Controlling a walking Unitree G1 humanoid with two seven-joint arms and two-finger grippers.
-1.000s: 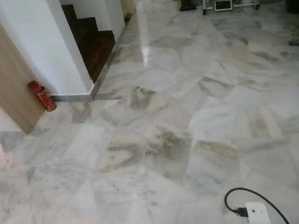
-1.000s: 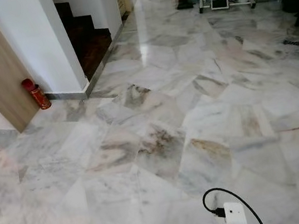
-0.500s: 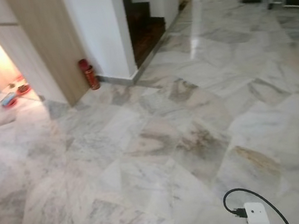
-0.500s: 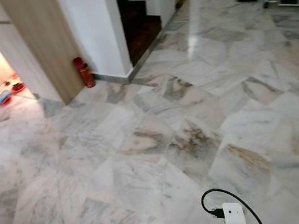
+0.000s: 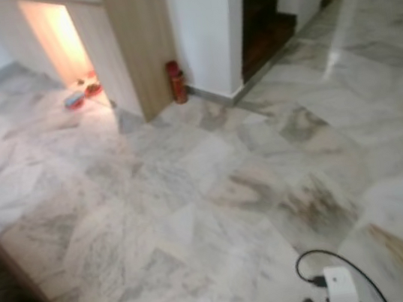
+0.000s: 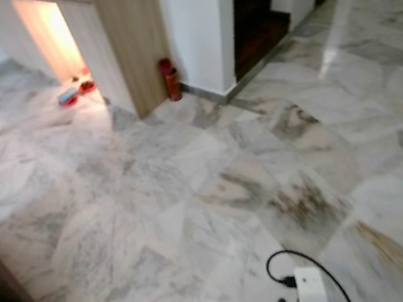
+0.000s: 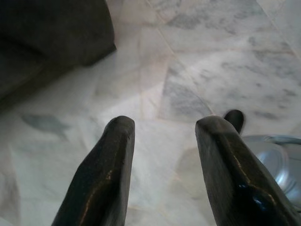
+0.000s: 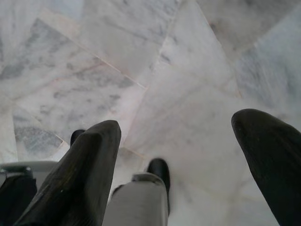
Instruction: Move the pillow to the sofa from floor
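Panning left since previous frames: lit alcove [image 5: 56, 43] entered view, dark furniture edge [image 5: 11, 301], maybe sofa, appeared lower left. Search phase judged ongoing; pillow unseen. Left gripper [image 7: 162, 155], right gripper [image 8: 183, 150] hung apart, empty over marble floor [image 5: 193, 198].

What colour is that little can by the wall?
Red fire extinguisher, clearest in the left eye view.

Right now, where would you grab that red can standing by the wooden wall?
Probably around the middle of the red can, coming from the open floor side. It stands upright, with the wooden panel and white wall close beside and behind it. Its top is too blurred to judge.
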